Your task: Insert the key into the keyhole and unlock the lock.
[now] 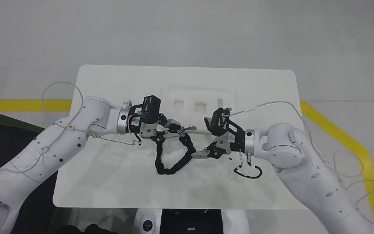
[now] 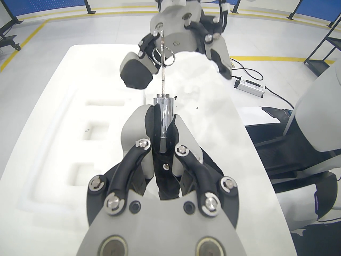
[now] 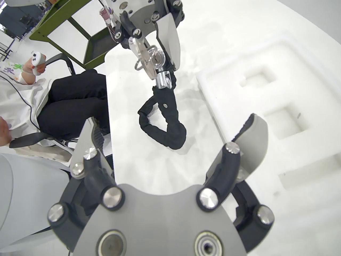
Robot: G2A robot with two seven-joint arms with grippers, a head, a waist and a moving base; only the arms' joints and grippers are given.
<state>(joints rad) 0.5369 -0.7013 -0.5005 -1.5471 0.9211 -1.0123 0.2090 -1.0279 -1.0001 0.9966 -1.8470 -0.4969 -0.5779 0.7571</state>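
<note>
white foam table point(image 1: 263, 88), left gripper point(image 2: 162, 114) clamped on lock point(image 2: 165, 106) cylinder, key point(image 2: 162, 75) seated in its keyhole, right gripper point(image 3: 173, 122) spread open, facing the key, fingers clear of it

Key point(image 2: 162, 81) tip out of sight inside lock point(image 2: 165, 111)

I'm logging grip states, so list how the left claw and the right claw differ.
The left claw is shut on the lock cylinder; the right claw is open and holds nothing. The left claw carries the lock cylinder with the key in its keyhole; the right claw stands apart from the key. Both hang above the white table, facing each other.
</note>
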